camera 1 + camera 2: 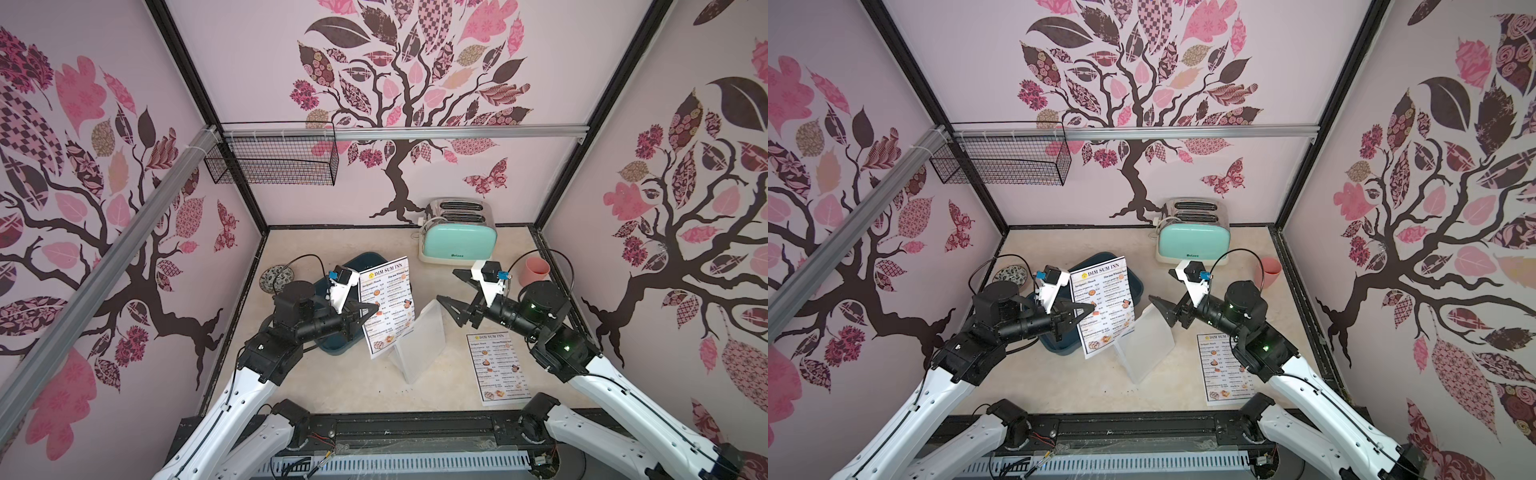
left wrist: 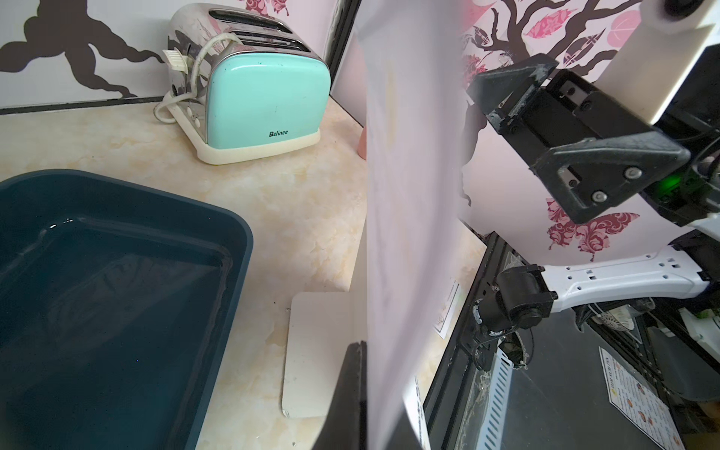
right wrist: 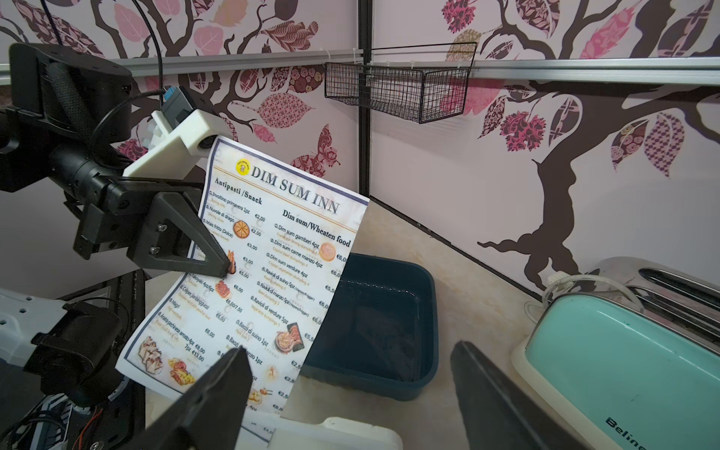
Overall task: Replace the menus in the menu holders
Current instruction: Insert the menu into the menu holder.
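Observation:
My left gripper [image 1: 374,309] is shut on the left edge of a "DIM SUM INN" menu [image 1: 388,307] and holds it upright over the table. The clear menu holder [image 1: 419,343] stands slanted just right of it. The menu's lower corner meets the holder's upper edge [image 3: 343,432]; I cannot tell whether it sits inside. In the left wrist view the menu [image 2: 409,233] is a blurred white sheet between the shut jaws. My right gripper [image 1: 445,284] hangs open behind the holder, holding nothing. A second menu [image 1: 496,368] lies flat at the front right.
A dark blue tray [image 1: 336,345] sits under my left arm and behind the held menu. A mint toaster [image 1: 457,243] stands at the back, with a pink cup [image 1: 536,270] to its right. At the left are a patterned dish [image 1: 277,277] and a wire basket [image 1: 274,160] on the wall.

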Robot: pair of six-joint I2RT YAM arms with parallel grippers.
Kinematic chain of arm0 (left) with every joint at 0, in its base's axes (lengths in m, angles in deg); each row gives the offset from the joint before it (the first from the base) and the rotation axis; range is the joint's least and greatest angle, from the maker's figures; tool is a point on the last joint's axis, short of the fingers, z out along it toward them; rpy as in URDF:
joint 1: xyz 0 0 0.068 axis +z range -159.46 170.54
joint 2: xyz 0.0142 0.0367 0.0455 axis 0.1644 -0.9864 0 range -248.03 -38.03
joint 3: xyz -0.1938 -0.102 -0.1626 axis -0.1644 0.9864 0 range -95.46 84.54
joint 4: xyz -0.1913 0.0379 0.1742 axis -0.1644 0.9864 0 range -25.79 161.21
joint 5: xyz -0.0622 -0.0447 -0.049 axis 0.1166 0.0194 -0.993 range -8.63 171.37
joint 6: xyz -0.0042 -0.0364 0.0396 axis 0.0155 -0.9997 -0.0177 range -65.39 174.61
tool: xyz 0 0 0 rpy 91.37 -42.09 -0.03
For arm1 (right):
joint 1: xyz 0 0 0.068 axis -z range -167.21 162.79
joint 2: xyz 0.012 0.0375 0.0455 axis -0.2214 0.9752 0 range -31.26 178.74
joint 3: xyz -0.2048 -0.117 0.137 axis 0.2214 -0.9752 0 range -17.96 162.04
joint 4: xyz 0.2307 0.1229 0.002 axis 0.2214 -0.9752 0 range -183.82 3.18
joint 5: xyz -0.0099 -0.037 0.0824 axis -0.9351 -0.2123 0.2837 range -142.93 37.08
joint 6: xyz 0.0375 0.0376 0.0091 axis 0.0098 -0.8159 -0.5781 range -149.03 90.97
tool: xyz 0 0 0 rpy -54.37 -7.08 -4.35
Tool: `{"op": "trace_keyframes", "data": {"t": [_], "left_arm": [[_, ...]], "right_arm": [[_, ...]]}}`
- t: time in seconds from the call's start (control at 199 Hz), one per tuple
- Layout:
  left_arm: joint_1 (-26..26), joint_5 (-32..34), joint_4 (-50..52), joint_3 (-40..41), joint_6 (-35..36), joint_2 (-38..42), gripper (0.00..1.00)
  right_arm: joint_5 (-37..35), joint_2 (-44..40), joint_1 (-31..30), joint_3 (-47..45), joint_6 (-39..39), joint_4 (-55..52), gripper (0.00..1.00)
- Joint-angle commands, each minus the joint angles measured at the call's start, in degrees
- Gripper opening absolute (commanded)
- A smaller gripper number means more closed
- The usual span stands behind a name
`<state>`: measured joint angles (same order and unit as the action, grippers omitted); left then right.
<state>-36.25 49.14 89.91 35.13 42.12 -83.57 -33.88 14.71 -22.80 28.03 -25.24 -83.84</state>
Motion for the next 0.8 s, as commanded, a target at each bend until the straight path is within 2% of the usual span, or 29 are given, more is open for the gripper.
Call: {"op": "trace_keyframes", "data": {"t": [0.0, 0.301, 0.612, 0.797], "left_arm": [[-0.2, 1.3, -0.9, -1.0, 1.8, 0.3, 0.0], [-0.2, 2.3, -1.0, -2.4, 4.4, -1.0, 0.0], [-0.6, 0.9, -3.8, -2.8, 3.1, -3.5, 0.0], [-4.8, 3.7, -5.9, -3.1, 2.8, -5.2, 0.0]], "right_arm": [[-0.9, -1.0, -0.1, 0.4, 0.6, -0.8, 0.86], [-1.2, -1.7, -0.1, 0.2, 0.7, -1.0, 0.86], [-1.8, -2.3, -0.1, 0.1, 0.9, -1.5, 0.86], [-2.3, -2.8, -0.1, 0.1, 0.9, -1.6, 0.86]]}}
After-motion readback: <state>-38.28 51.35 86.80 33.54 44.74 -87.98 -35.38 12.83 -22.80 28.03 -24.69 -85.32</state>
